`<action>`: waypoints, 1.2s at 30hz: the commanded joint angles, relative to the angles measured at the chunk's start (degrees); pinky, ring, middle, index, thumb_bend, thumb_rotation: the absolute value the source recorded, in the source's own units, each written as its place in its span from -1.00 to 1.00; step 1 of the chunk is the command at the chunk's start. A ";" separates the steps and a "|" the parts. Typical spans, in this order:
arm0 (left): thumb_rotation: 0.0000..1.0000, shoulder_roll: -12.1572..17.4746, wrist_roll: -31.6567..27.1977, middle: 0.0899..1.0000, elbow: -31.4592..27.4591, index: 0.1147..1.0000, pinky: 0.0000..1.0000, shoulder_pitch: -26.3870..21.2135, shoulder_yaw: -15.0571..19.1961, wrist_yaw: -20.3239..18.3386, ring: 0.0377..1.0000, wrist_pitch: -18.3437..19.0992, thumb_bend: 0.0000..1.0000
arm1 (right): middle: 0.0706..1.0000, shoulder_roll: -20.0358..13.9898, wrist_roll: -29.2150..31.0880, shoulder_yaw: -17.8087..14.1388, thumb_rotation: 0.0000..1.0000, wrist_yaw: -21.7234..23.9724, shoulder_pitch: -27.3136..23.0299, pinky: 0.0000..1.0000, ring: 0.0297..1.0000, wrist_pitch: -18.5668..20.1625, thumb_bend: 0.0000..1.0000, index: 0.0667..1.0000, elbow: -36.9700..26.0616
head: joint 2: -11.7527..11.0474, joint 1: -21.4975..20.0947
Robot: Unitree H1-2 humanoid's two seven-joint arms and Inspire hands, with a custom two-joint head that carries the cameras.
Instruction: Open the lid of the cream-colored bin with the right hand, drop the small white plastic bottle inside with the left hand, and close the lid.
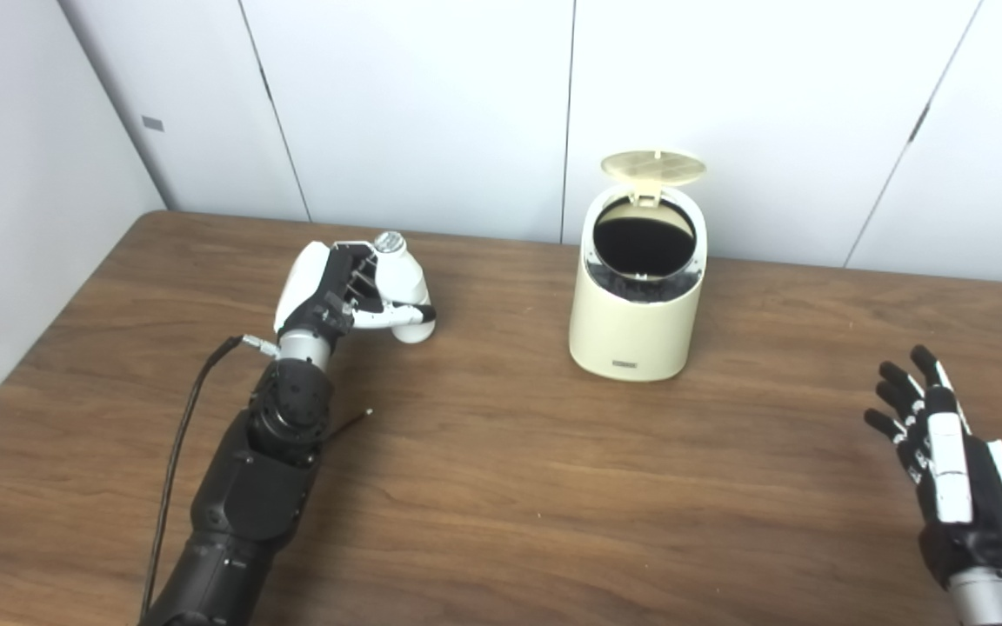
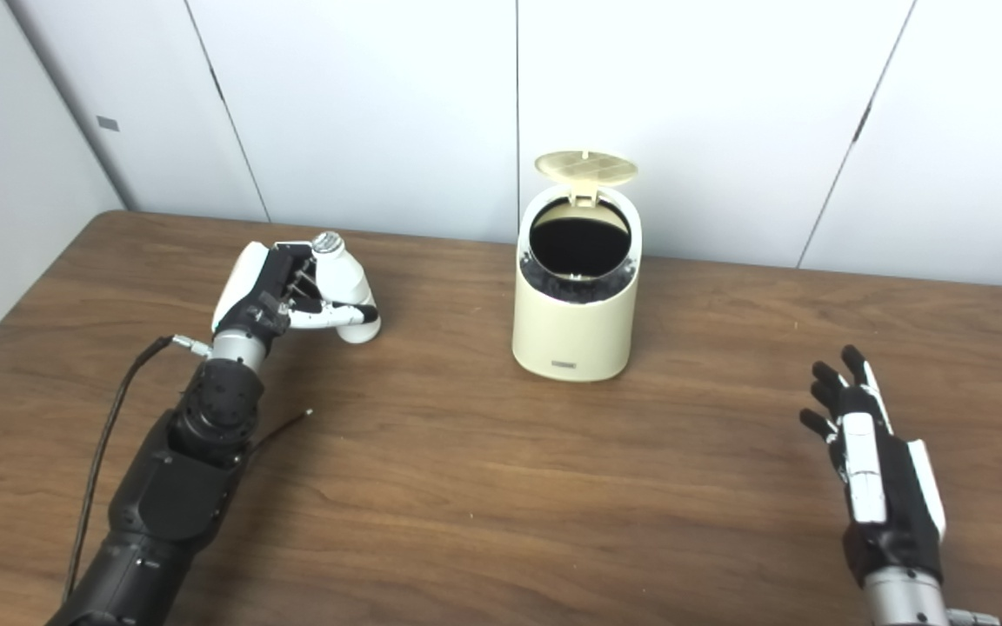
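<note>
A wide brown wood-grain surface (image 1: 501,487) meets pale wall panels at its far edge. Near that edge, just right of centre, stands the cream-colored bin (image 1: 637,296), its round lid (image 1: 653,167) tipped up at the back above a dark opening. On the left, the left robot hand (image 1: 340,291) grasps the small white plastic bottle (image 1: 401,283), whose base sits at the surface. Far to the right, well apart from the bin, the right robot hand (image 1: 945,435) is released, fingers spread, holding nothing.
</note>
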 commanded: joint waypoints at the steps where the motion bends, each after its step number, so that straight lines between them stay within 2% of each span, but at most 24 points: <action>1: -1.00 0.90 0.03 -0.07 -1.00 -0.21 -0.18 -2.73 0.25 1.35 -0.15 -2.57 0.00 | 0.81 0.03 0.82 -0.53 1.00 -0.32 -1.63 0.69 0.84 -1.76 0.25 0.93 -1.69 | 0.07 -0.12; 6: -1.00 0.59 1.15 -0.07 -4.14 -0.20 -0.23 -1.88 -0.13 2.41 -0.21 -3.75 0.00 | 0.82 -0.08 0.34 -0.29 1.00 -0.39 -1.65 0.76 0.86 -1.13 0.27 0.94 -1.68 | -0.15 -0.99; 10: -1.00 -0.03 2.45 -0.11 -11.11 -0.18 -0.19 -1.05 -1.16 2.09 -0.17 -4.67 0.01 | 0.83 -0.49 0.11 -0.40 1.00 -0.29 -1.62 0.76 0.87 -2.89 0.28 0.95 0.49 | -0.43 -2.06; 13: -1.00 -0.88 2.64 -0.13 -15.42 -0.16 -0.24 -0.89 -1.58 1.68 -0.21 -5.16 0.01 | 0.83 -0.84 -0.48 -0.21 1.00 -0.22 -1.66 0.73 0.86 -4.34 0.27 0.96 1.89 | -0.46 -2.35; 17: -1.00 -2.98 4.74 -0.15 -20.46 -0.12 -0.37 -1.80 -2.56 1.22 -0.31 -2.96 0.00 | 0.81 -0.66 -0.63 0.07 1.00 -0.21 -1.77 0.72 0.84 -5.14 0.27 0.96 3.37 | -1.44 -3.36; 22: -1.00 -5.33 5.60 -0.19 -24.26 -0.12 -0.38 -3.10 -2.98 0.58 -0.32 -2.20 0.00 | 0.82 -0.58 -0.71 0.71 1.00 0.04 -2.25 0.79 0.86 -8.16 0.30 0.95 7.18 | -2.82 -5.60; 28: -1.00 -7.60 7.72 -0.15 -28.35 -0.10 -0.43 -4.15 -4.64 0.18 -0.33 -2.83 0.00 | 0.80 -0.07 -2.50 1.92 1.00 -0.77 -2.48 0.68 0.81 -10.87 0.30 0.93 9.77 | -4.40 -8.21; 32: -1.00 -8.53 10.91 -0.12 -29.58 -0.09 -0.46 -4.98 -6.34 0.10 -0.32 -3.17 0.00 | 0.80 0.22 -3.62 2.50 1.00 -1.55 -2.38 0.72 0.82 -10.88 0.34 0.94 10.11 | -4.83 -9.06; 36: -1.00 -10.01 10.53 -0.09 -29.50 -0.09 -0.47 -5.75 -7.02 0.02 -0.30 -3.72 0.00 | 0.81 0.47 -3.82 2.77 1.00 -1.95 -2.35 0.75 0.83 -10.26 0.34 0.95 9.94 | -4.95 -9.58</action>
